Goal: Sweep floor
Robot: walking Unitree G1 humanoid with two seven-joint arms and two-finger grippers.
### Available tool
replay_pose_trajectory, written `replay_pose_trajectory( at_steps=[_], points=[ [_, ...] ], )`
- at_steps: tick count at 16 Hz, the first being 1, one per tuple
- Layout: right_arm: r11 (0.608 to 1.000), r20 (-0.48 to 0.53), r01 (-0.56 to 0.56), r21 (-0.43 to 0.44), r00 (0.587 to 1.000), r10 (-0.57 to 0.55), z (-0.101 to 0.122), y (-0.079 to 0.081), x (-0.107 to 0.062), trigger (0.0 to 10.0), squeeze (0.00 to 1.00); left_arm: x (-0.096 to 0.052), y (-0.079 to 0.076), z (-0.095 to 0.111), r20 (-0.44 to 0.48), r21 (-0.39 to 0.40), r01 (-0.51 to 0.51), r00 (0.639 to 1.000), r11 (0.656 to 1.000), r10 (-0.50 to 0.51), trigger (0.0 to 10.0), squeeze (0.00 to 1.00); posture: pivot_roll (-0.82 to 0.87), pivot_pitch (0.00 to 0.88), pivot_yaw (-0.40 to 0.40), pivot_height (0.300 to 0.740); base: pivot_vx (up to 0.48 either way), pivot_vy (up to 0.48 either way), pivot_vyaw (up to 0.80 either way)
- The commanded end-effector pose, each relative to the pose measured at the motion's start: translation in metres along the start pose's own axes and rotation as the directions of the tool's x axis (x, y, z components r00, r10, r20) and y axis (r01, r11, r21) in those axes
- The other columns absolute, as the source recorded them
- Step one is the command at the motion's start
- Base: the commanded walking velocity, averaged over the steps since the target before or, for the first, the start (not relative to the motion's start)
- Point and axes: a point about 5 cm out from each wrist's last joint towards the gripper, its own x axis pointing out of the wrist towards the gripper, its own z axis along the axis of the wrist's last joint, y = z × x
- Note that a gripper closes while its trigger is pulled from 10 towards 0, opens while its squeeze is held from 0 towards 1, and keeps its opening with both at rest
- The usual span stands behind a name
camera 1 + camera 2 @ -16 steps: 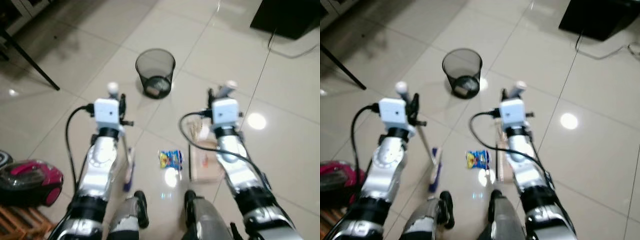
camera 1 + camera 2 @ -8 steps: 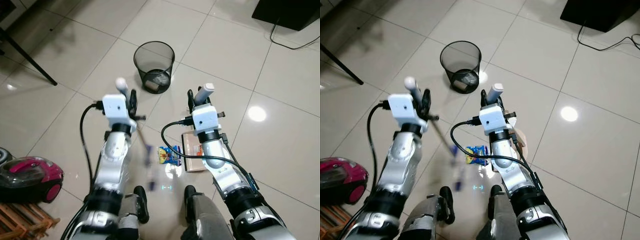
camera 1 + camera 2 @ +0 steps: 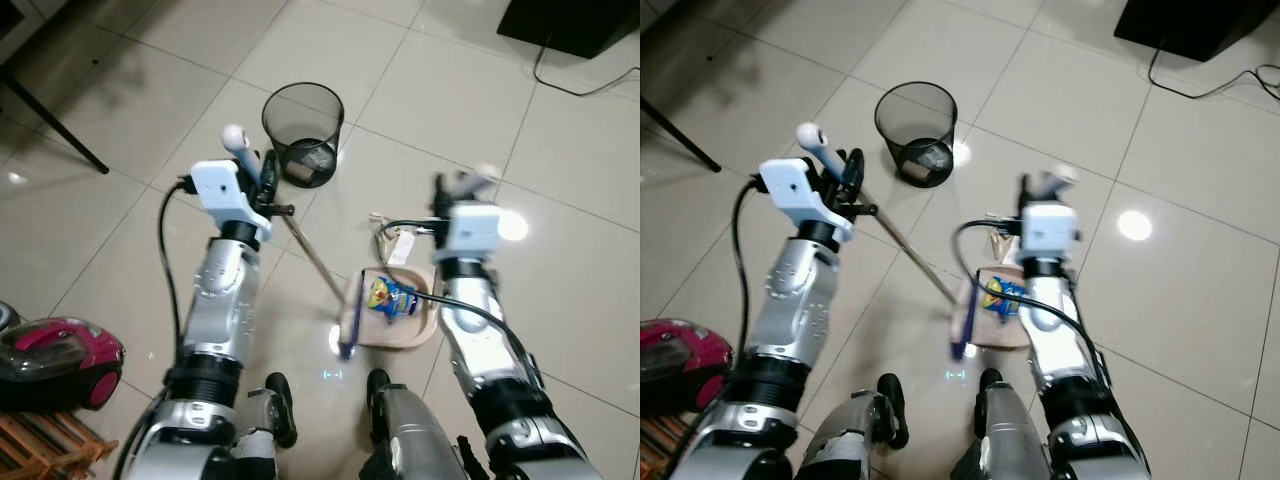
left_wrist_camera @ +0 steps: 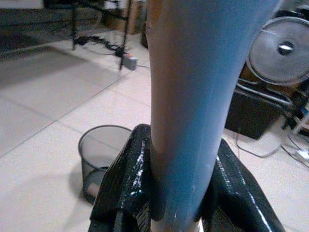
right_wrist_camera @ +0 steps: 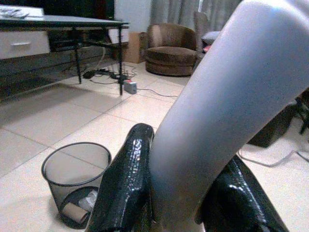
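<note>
The left tool [image 4: 164, 193] is clamped tight on the broom handle [image 3: 308, 250], black fingers [image 4: 124, 179] pressing both sides of the blue-grey grip. The shaft slants down to the purple brush head [image 3: 348, 322], which sits against the left edge of the dustpan [image 3: 415, 328] on the tiled floor [image 3: 130, 230]. The right tool [image 5: 178, 193] grips the dustpan's pale grey handle [image 5: 227, 96] just as firmly. Inside the dustpan lies a blue and yellow snack wrapper [image 3: 391, 296]; its printing is too blurred to read. The black mesh bin [image 3: 302, 121] stands well beyond the dustpan, scraps in its bottom. A magenta vacuum cleaner [image 3: 55, 362] rests far to the dustpan's left.
</note>
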Motion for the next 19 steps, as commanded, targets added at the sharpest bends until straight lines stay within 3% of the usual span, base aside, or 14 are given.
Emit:
replay_pose_trajectory(
  at_steps=[1,5,10,13,14,16,19],
  points=[
    [0.997,-0.086,0.024,0.067,0.996,-0.018,-0.014,-0.001,-0.015,10.0,0.0,0.002,-0.005,0.007,0.026,0.015,0.066,0.997,0.998,-0.067,10.0,0.0,-0.03,0.291,0.062,0.74,0.0,0.0,0.0],
    [0.989,-0.073,0.085,0.119,0.994,-0.077,-0.01,-0.021,-0.014,10.0,0.0,0.008,0.009,0.017,0.036,0.042,0.109,0.993,0.993,-0.11,10.0,0.0,-0.03,0.224,0.07,0.74,0.0,0.0,0.0],
    [0.986,-0.075,0.095,0.137,0.993,-0.086,-0.007,-0.032,-0.005,10.0,0.0,0.019,0.045,0.06,0.123,0.093,0.117,0.984,0.989,-0.128,10.0,0.0,-0.04,0.168,0.067,0.74,0.0,0.0,0.0],
    [0.981,-0.082,0.116,0.153,0.991,-0.104,-0.005,-0.037,-0.003,10.0,0.0,0.023,0.083,0.088,0.144,0.223,0.048,0.986,0.974,-0.082,10.0,0.0,-0.05,0.14,0.068,0.74,0.0,0.0,0.0],
    [0.98,-0.095,0.126,0.154,0.989,-0.112,-0.005,-0.039,-0.002,10.0,0.0,0.021,0.105,0.092,0.116,0.32,-0.045,0.993,0.946,0.007,10.0,0.0,-0.05,0.126,0.069,0.74,0.0,0.0,0.0],
    [0.975,-0.099,0.149,0.165,0.986,-0.134,0.002,-0.044,0.002,10.0,0.0,0.015,0.115,0.08,0.024,0.363,-0.081,0.997,0.928,0.077,10.0,0.0,-0.06,0.112,0.071,0.74,0.0,0.0,0.0],
    [0.977,-0.072,0.131,0.171,0.99,-0.12,0.021,-0.043,0.015,10.0,0.0,-0.007,0.113,0.054,-0.017,0.306,-0.115,0.992,0.945,0.126,10.0,0.0,-0.09,0.087,0.07,0.74,0.0,0.0,0.0]
  ],
)
